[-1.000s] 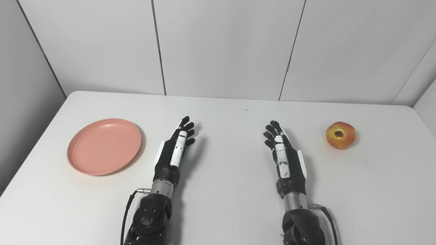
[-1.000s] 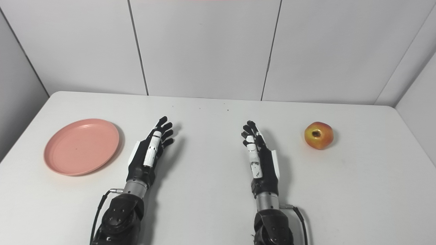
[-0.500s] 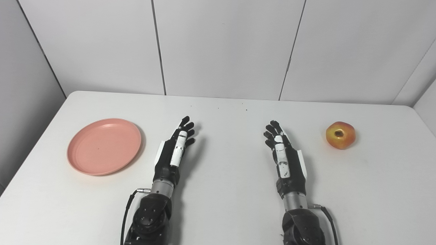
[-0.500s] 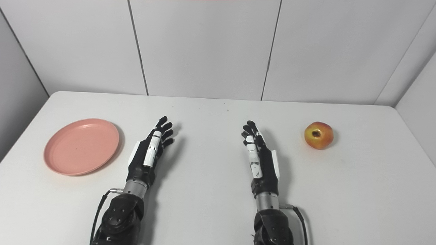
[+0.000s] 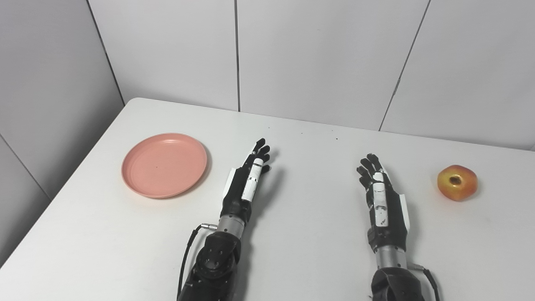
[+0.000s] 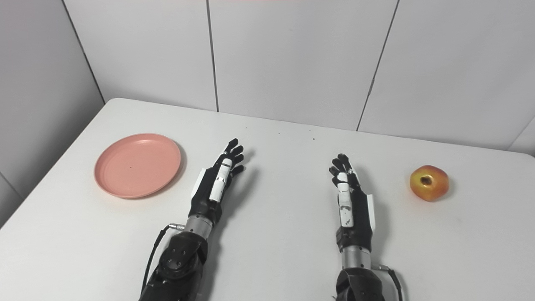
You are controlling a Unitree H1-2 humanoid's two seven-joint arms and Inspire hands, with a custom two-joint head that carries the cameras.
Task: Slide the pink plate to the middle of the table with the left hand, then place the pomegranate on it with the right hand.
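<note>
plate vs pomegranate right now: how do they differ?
The pink plate is flat, wide and uniformly pink; the pomegranate is small, rounded and red-yellow with a dark calyx pit facing up. The plate lies left of the left hand; the pomegranate lies right of the right hand. Both rest untouched on the white table.

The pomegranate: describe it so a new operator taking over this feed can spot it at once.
Start from the white table and go to its right side, beyond the open right hand. The pomegranate sits there alone, touching nothing: a small, round, red-and-yellow fruit with a dark hollow on top, unlike the flat pink plate at far left.
</note>
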